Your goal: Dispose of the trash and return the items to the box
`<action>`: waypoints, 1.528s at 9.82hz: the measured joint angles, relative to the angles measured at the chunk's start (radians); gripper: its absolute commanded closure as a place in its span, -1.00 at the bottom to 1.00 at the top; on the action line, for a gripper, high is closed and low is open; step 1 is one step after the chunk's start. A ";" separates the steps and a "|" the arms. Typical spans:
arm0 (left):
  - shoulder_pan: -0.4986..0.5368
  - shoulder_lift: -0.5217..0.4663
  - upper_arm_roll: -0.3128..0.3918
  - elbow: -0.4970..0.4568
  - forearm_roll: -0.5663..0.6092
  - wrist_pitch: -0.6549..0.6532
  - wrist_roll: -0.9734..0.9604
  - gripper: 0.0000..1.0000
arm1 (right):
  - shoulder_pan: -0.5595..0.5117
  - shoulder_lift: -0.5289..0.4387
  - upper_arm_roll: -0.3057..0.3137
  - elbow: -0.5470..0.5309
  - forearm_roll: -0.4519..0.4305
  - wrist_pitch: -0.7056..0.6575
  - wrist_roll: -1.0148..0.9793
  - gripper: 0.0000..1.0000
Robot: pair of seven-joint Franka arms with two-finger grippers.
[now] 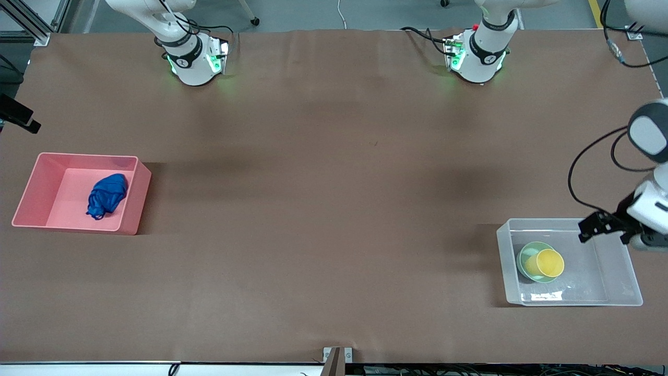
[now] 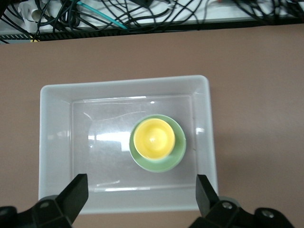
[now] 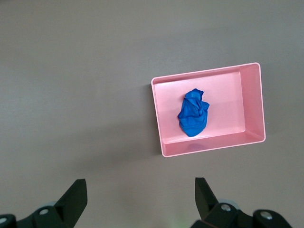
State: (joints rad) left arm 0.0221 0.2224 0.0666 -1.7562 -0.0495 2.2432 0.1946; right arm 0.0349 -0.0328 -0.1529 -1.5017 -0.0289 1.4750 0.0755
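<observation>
The blue wad of trash point(image 1: 107, 196) lies inside the pink bin point(image 1: 42, 183) at the right arm's end of the table. It also shows in the right wrist view point(image 3: 193, 114) in that bin point(image 3: 254, 104). The yellow cup point(image 1: 548, 262) sits in the mint-green bowl point(image 1: 523, 255), inside the clear box point(image 1: 621, 271) at the left arm's end. My left gripper point(image 1: 603, 235) is open and empty, up over the box's rim; below it are the cup point(image 2: 153, 138), bowl point(image 2: 179, 156) and box point(image 2: 54, 142). My right gripper point(image 3: 140, 183) is open and empty, high over bare table beside the pink bin.
Both arm bases point(image 1: 195, 60) point(image 1: 477, 57) stand along the table's edge farthest from the front camera. My right gripper's black fingers jut in past the pink bin. Loose cables point(image 2: 118, 14) lie off the table edge nearest the front camera.
</observation>
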 measured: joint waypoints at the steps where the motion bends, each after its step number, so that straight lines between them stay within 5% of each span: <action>1: -0.001 -0.058 -0.021 -0.012 0.018 -0.067 -0.029 -1.00 | 0.000 0.000 0.000 0.000 0.000 0.000 0.000 -1.00; 4: -0.010 -0.151 -0.053 0.053 0.033 -0.282 -0.089 -1.00 | 0.000 0.001 0.000 0.000 0.000 0.000 0.000 -1.00; 9: -0.022 -0.162 -0.050 0.348 0.035 -0.712 -0.107 -0.99 | 0.000 0.001 0.000 0.000 0.000 -0.001 0.000 -1.00; 15: -0.029 -0.215 -0.048 0.288 0.038 -0.745 -0.155 -0.99 | 0.000 0.001 -0.001 0.000 0.000 -0.001 0.000 -1.00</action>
